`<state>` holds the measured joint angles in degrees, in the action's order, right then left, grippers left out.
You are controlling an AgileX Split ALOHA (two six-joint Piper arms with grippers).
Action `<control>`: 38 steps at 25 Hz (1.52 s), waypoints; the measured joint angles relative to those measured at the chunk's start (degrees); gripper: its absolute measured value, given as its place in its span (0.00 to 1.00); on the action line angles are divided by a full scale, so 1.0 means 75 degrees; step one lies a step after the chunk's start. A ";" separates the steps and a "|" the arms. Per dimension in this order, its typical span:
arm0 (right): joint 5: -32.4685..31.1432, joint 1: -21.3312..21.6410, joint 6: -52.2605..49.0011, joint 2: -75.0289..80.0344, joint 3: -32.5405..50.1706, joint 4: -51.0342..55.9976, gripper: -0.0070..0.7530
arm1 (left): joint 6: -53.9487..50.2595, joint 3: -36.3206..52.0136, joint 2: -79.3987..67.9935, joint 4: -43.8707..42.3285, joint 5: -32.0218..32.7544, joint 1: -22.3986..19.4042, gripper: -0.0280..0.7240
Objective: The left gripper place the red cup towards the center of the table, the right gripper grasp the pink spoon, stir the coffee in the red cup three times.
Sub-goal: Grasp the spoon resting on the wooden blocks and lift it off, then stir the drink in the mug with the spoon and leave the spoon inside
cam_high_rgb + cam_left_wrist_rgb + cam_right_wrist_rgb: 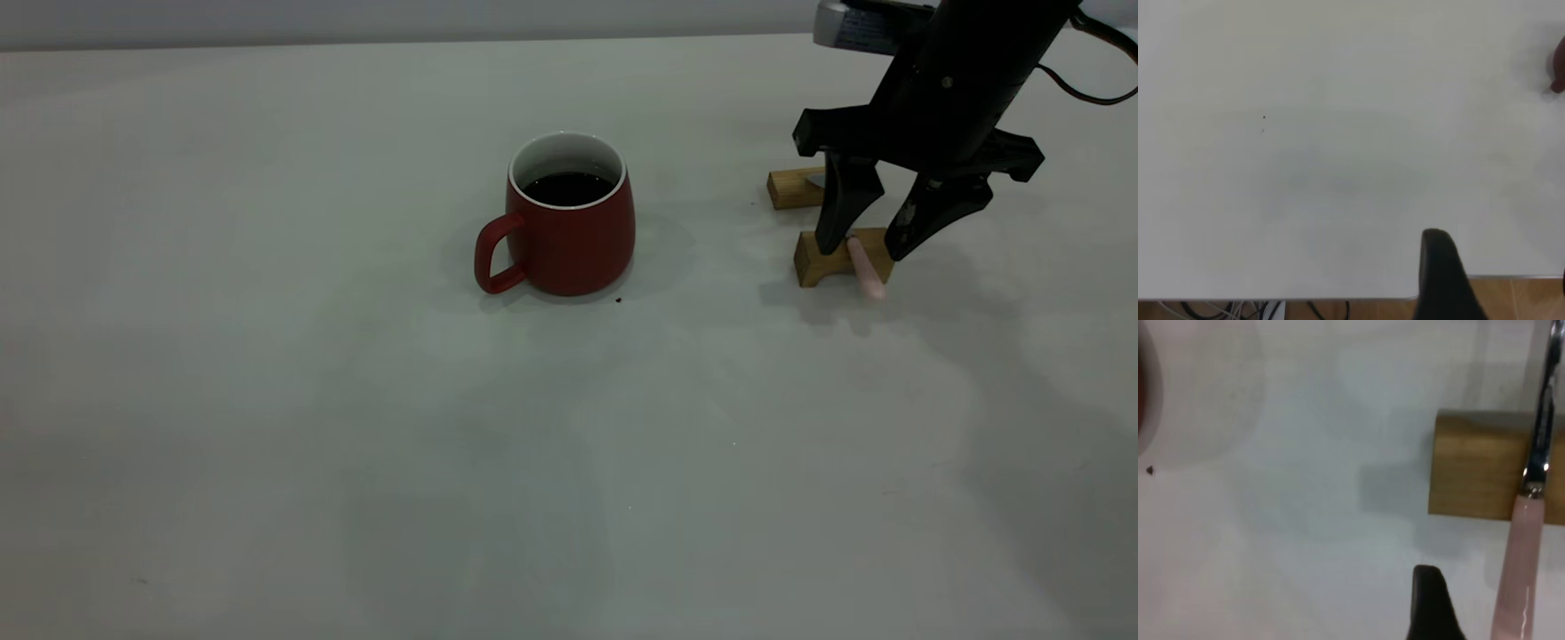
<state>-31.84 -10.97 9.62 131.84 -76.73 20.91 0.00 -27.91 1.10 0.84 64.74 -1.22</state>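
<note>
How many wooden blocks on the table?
2. Near wooden block sits under the pink spoon, between the right gripper fingers; far wooden block lies just behind. Arm may hide more.

Black right tool point(867, 247), looping cables, seemingly grey-white housing

Right hand point(864, 242), fingers spread, straddles the pink spoon point(865, 269) on wooden blocks point(822, 258).

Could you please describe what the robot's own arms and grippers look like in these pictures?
The right gripper is matte black, with two tapered dark fingers under a wide black crossbar. A small silver-grey part sits at its top, and thin black cables loop behind. Of the left gripper, only one black, round-tipped finger shows.
</note>
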 joint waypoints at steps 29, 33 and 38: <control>-0.1811 -0.0006 -0.0031 -0.0935 -0.0008 0.2182 0.17 | 0.0000 0.0000 0.0000 0.0000 0.0000 0.0000 0.70; -0.2749 -0.0006 -0.0060 -0.1043 -0.0008 0.4599 0.17 | 0.0000 0.0000 0.0000 0.0000 0.0000 0.0000 0.70; -0.3250 -0.0027 -0.0132 -0.0740 -0.0008 0.7724 0.17 | 0.0000 0.0000 0.0000 0.0000 0.0000 0.0000 0.70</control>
<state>-56.22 -11.17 8.63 126.29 -76.79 78.83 0.00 -27.91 1.10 0.84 64.74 -1.22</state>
